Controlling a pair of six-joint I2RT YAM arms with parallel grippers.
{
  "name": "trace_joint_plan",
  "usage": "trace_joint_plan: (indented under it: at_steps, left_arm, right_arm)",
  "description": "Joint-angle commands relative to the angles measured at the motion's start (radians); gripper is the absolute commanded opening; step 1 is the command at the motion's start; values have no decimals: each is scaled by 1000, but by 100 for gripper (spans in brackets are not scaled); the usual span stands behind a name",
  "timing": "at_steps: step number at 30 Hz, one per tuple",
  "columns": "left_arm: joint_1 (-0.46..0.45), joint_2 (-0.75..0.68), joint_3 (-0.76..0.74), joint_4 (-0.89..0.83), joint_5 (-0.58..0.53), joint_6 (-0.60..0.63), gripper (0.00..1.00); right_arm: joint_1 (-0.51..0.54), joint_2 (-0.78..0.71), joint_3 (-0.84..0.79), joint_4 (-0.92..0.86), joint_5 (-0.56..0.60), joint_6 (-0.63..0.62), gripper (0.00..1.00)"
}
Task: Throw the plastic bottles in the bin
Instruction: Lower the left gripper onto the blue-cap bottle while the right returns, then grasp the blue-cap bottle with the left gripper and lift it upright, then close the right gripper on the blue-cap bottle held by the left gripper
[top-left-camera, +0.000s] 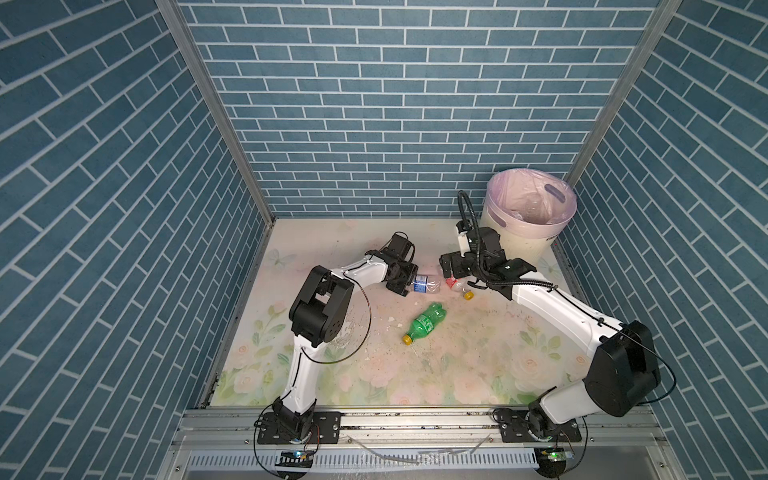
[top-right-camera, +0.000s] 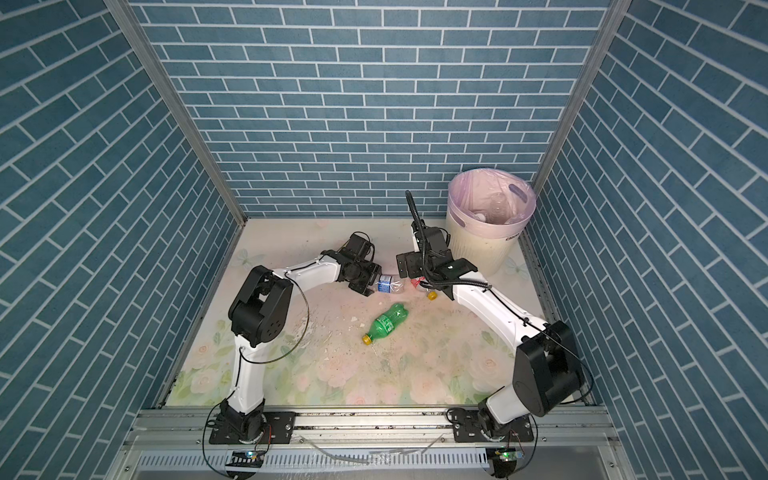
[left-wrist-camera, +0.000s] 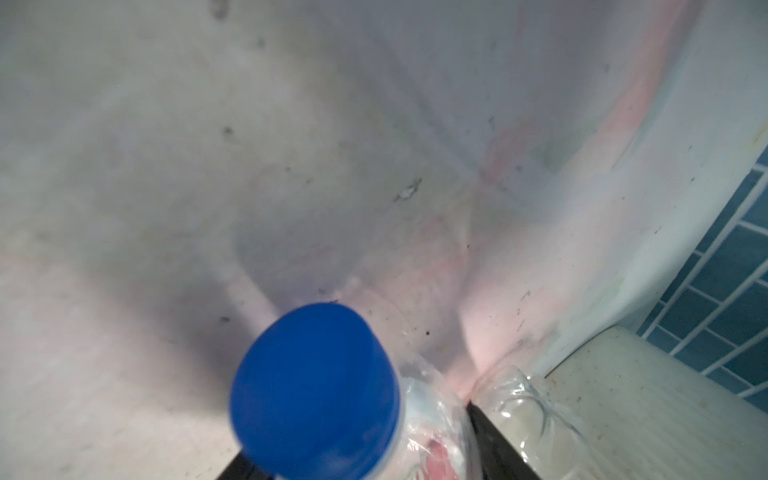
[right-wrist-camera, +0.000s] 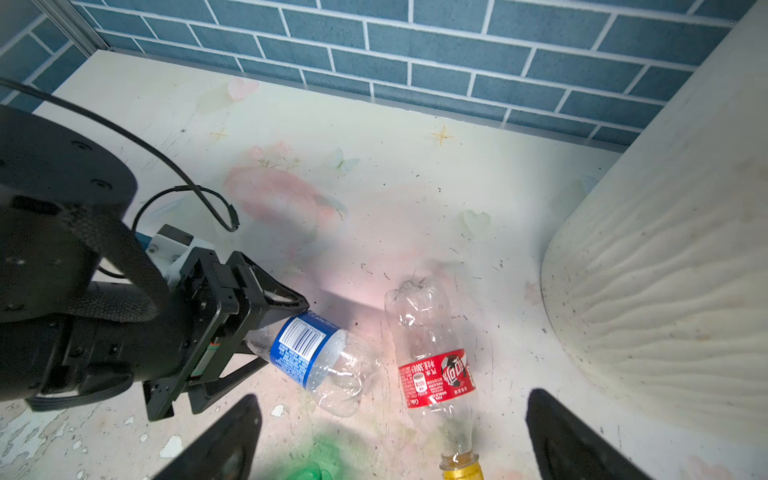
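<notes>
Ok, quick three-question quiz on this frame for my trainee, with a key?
1. True or false: the green bottle stands upright.
2. What label colour has the yellow-capped clear bottle under the open right pincer?
3. The left pincer grips: A the green bottle, B the blue-label bottle, C nothing.
Key: 1 false, it lies on its side; 2 red; 3 B.

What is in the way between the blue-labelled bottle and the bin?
The red-labelled bottle lies between the blue-labelled bottle and the bin, with the open right pincer hanging just above it.
</notes>
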Motion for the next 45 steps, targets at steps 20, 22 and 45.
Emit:
trace_joint_plan:
  at_steps: [20, 22, 45]
  left_arm:
    - [86, -130, 25, 32, 110, 508, 54]
    - [91, -138, 31, 63, 165, 580, 54]
    - [91, -237, -16, 144, 345, 831, 55]
  right_arm:
    - [0, -9, -15, 62, -200, 59, 99]
    - [-3, 4, -5, 70, -249, 66, 99]
    - [-2, 228, 102, 136, -398, 94, 96]
